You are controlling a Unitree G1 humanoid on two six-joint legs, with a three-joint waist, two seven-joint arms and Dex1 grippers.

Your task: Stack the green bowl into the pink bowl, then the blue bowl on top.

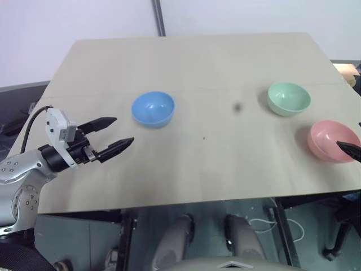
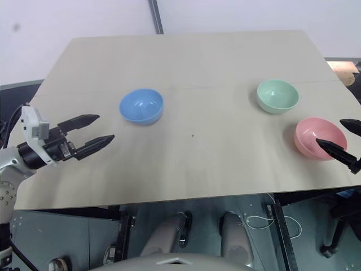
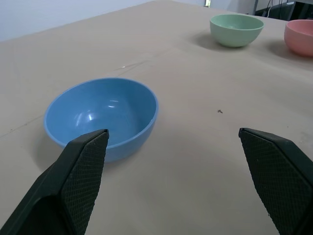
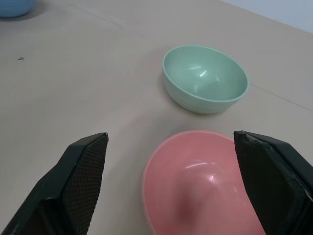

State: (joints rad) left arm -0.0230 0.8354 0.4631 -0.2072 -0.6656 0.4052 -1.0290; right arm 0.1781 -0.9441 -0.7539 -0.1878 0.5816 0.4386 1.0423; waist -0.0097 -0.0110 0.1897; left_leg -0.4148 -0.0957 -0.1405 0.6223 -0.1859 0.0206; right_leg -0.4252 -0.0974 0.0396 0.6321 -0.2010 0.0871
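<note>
the right gripper (image 2: pixel 345 141) is spread wide and empty above the near edge of the pink bowl (image 2: pixel 320 137); the green bowl (image 2: pixel 277 95) lies just beyond, nearer this arm. the left gripper (image 1: pixel 113 135), likewise released, is pointed toward the blue bowl (image 1: pixel 153 109).

Blue bowl (image 2: pixel 141 106), green bowl (image 2: pixel 277 95), pink bowl (image 2: pixel 320 137) apart on table (image 2: pixel 192 56)

light: bright, even | shadows: soft | glare: small glints inside bowls | blur: none
</note>
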